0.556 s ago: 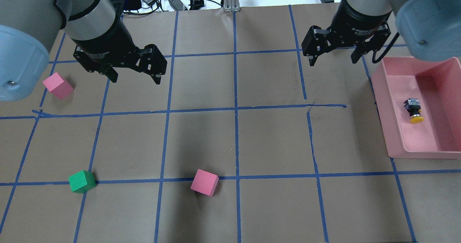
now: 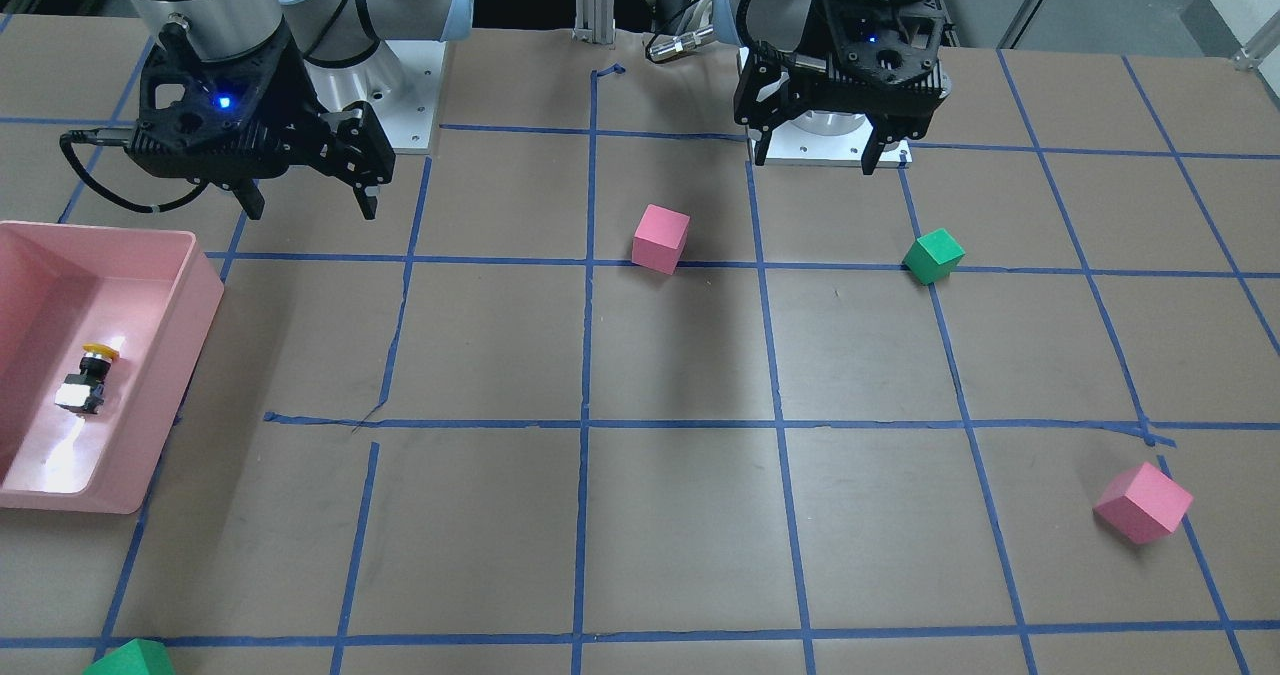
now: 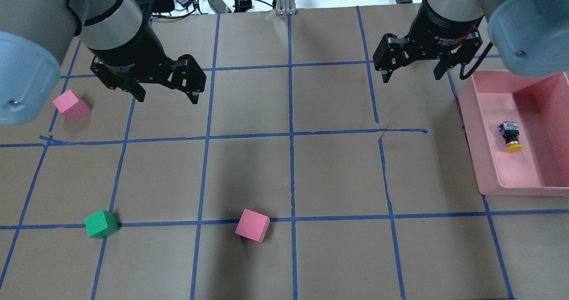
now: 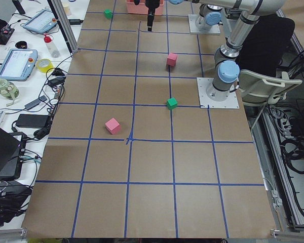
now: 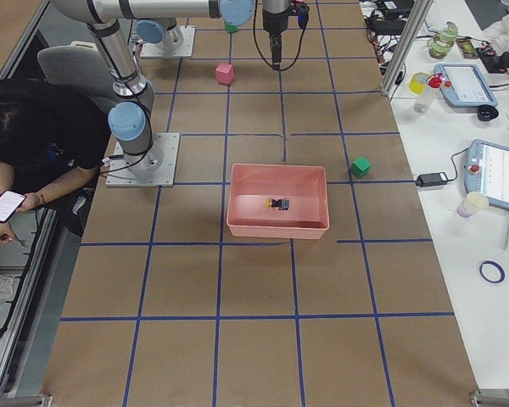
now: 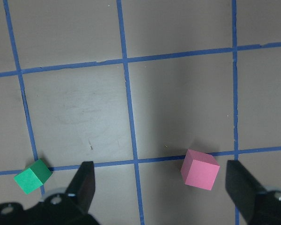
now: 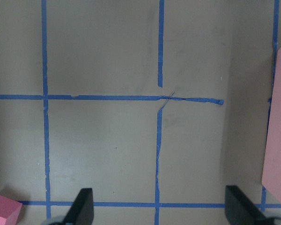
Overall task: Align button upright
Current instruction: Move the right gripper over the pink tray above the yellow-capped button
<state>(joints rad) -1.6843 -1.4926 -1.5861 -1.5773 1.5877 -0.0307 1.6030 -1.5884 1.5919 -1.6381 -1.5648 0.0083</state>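
The button (image 3: 511, 136) lies on its side in the pink bin (image 3: 472, 131), its yellow cap towards the robot and its grey base away from it. It also shows in the front-facing view (image 2: 88, 380) and the right view (image 5: 278, 203). My right gripper (image 3: 412, 75) hangs open and empty above the table, left of the bin's far corner and apart from the button. My left gripper (image 3: 168, 96) is open and empty above the table's left half. The right wrist view shows only the bin's wall (image 7: 277, 140); the button is out of that view.
A pink cube (image 3: 71, 105) lies left of my left gripper. A green cube (image 3: 101, 224) and a second pink cube (image 3: 252, 225) lie near the front. Another green cube (image 2: 130, 660) sits beyond the bin. Blue tape lines grid the brown table.
My right gripper has shifted very slightly. The button, the cubes and my left gripper have not moved.
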